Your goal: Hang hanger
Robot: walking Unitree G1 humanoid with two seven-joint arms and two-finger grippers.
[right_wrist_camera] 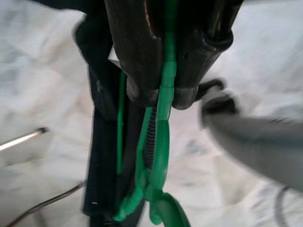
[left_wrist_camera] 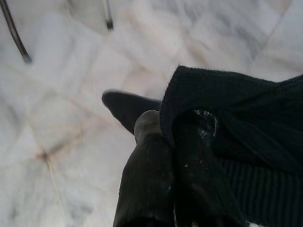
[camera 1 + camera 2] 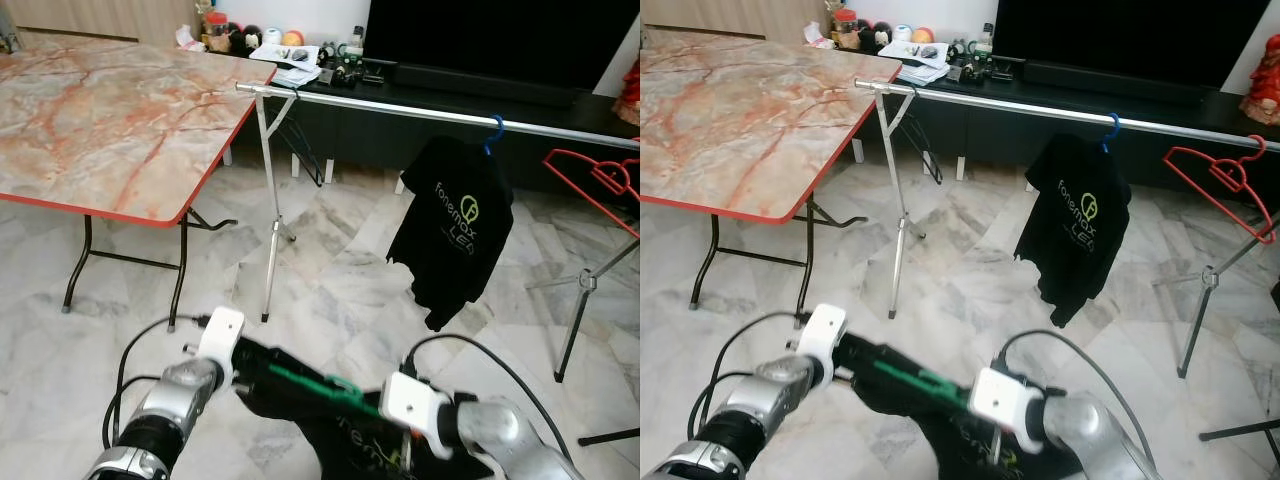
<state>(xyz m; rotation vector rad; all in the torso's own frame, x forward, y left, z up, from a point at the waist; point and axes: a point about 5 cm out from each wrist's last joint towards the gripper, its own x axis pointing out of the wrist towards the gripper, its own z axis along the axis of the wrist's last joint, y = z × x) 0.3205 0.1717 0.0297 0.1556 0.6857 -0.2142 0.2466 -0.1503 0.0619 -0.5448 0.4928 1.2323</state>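
Marble-tiled floor (image 3: 340, 290) underfoot, with one folding table (image 3: 110, 120) topped in orange-veined marble pattern at left, one dark TV cabinet (image 3: 420, 120) along the far wall. One silver clothes rail (image 3: 400, 107) on tripod legs crossing the middle, carrying three hangers: one black hanger at the left end, one blue hanger (image 3: 493, 133) bearing a black printed T-shirt (image 3: 455, 225), one bare red hanger (image 3: 600, 180) toward the right end. One green hanger (image 3: 315, 385) held low in front, well apart from the rail, threaded into a second black T-shirt (image 3: 340, 440). Right gripper (image 1: 161, 92) closed on the green hanger's bar, both fingers pressed against the plastic. Left gripper (image 2: 165, 137) pinching the dark ribbed fabric at the garment's edge, fingers narrow around the cloth. Two garments counted, four hangers counted, two grippers both engaged.
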